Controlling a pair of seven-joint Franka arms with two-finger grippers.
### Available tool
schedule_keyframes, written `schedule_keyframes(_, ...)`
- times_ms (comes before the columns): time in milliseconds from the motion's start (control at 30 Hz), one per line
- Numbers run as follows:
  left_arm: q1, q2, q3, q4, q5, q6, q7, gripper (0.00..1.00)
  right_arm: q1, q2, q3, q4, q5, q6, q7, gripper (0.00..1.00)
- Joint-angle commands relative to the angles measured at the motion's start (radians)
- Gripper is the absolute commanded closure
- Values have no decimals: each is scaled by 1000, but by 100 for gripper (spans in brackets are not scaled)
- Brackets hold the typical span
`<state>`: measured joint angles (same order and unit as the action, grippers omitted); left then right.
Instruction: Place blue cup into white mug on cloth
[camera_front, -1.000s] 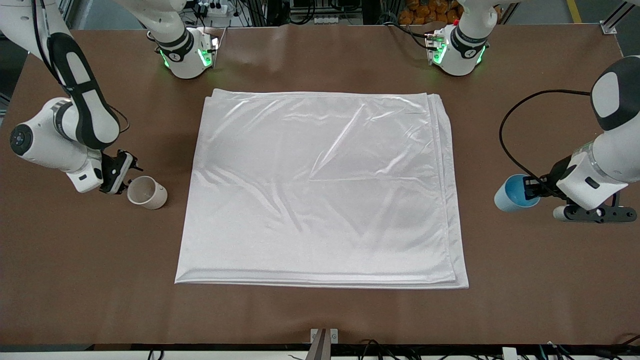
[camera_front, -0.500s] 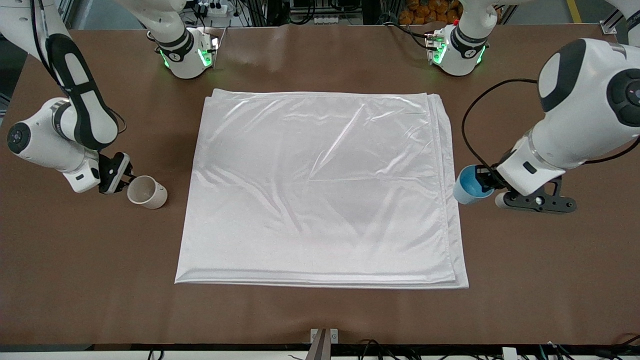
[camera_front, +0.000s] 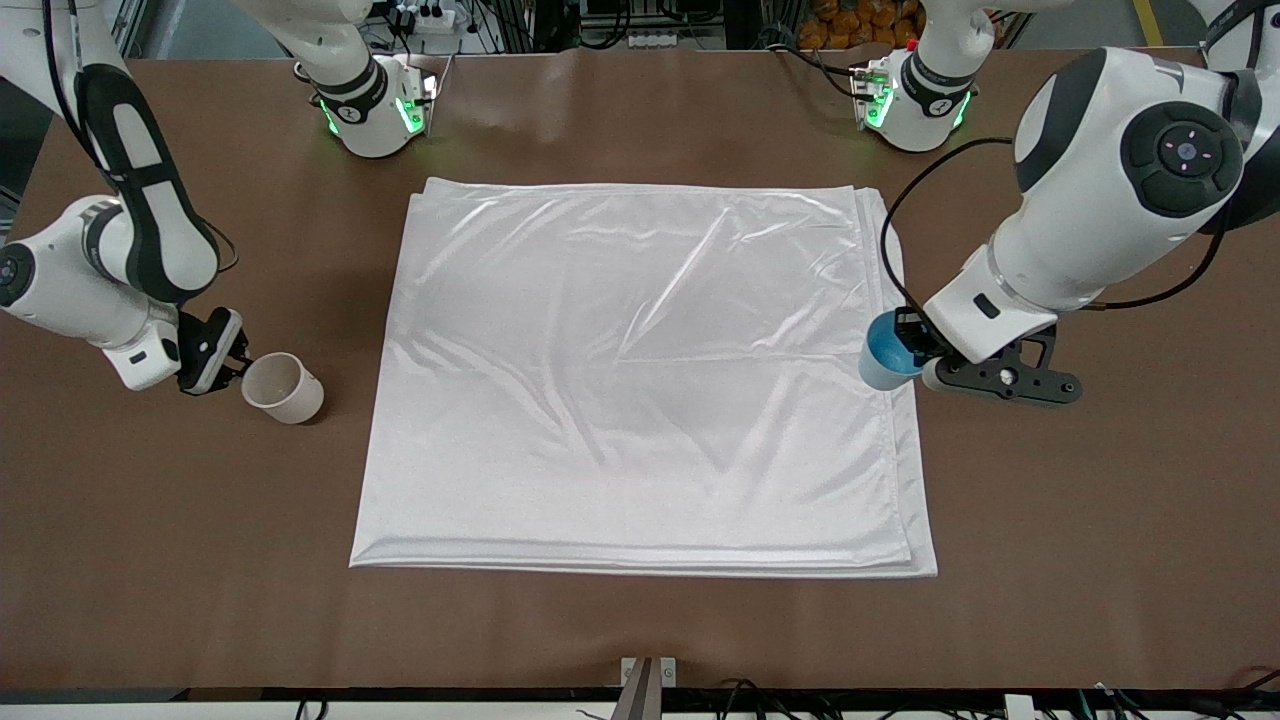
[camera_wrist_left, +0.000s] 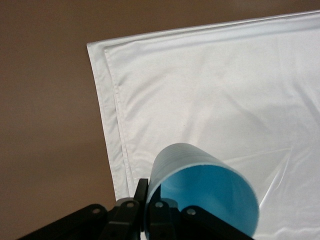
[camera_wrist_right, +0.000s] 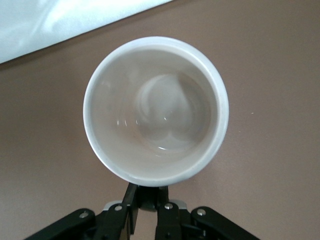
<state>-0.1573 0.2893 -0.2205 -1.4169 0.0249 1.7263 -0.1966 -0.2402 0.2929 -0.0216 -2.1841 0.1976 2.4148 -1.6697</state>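
The left end effector (camera_front: 912, 348) carries the clamped small tapered blue cup (camera_front: 884, 350) over the glossy white cloth's (camera_front: 640, 380) edge for nesting, while the right end effector (camera_front: 232, 362) pinches the off-white mug's (camera_front: 283, 387) handle on the worktop (camera_front: 640, 630).

blue cup (camera_front: 886, 352) blue | white mug (camera_front: 283, 388) off-white | cloth (camera_front: 640, 370) shiny white | table (camera_front: 640, 620) brown

A wide brown table (camera_front: 640, 630) filled the frame. Cables (camera_front: 780, 688) ran along its bottom edge, and metal framing (camera_front: 1228, 40) stood at upper right.
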Motion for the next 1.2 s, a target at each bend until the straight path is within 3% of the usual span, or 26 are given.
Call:
schedule_keyframes(0, -18, -2, 3, 18, 4, -24, -29, 100, -13, -11, 8, 82, 31, -127, -32, 100)
schedule_keyframes(167, -18, -1, 6, 19, 0, -22, -30, 100, 27, -9, 11, 162, 31, -232, -27, 100)
schedule_keyframes(533, -5, -9, 4, 19, -5, -22, -30, 100, 200, 0, 9, 242, 25, -261, -21, 100)
schedule_keyframes(1167, 2, -7, 18, 21, -10, -22, -21, 100, 498, 23, 9, 248, -14, -261, 286, 100)
